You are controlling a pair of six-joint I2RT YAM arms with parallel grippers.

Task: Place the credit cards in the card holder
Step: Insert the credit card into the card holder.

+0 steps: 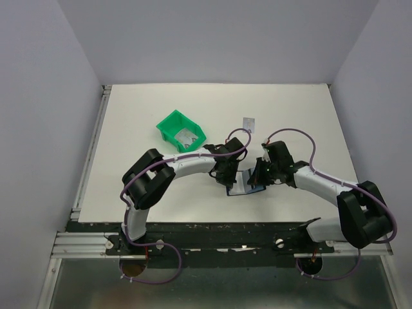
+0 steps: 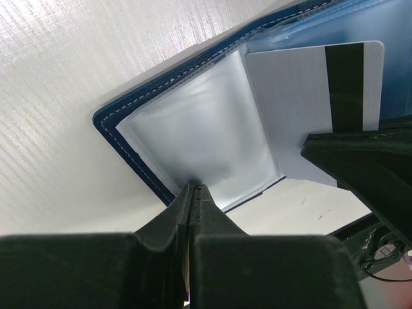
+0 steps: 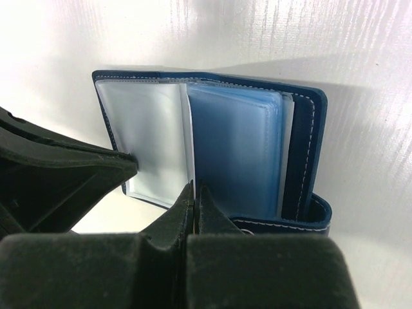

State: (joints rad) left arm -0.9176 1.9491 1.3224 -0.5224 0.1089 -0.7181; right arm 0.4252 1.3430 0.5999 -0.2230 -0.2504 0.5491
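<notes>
The card holder [image 3: 301, 151] lies spread open on the white desk [image 1: 296, 116], near its front edge and right between the two arms, which have both reached in over it from either side. The left hand [image 2: 195, 188] is pinched almost shut on the card holder, its fingertips nipping the near edge of the clear sleeve [image 2: 199, 122] on the left half. The right hand [image 3: 193, 191] is closed too, and what it has is the striped card [image 2: 290, 103], a pale card with a black band across one end. That card stands over the fold of the holder, next to the clear sleeve, and from the right wrist you only see it edge-on as a thin pale line. On the right half sits a stack of blue-tinted sleeves [image 3: 235, 148], and the navy tab [image 3: 302, 219] curls up at the near corner. Further back on the desk, a small pale card [image 1: 249, 122] lies flat by itself, well apart from the holder. To its left stands a green bin [image 1: 168, 125] with something pale in it; from here I can't tell what.
</notes>
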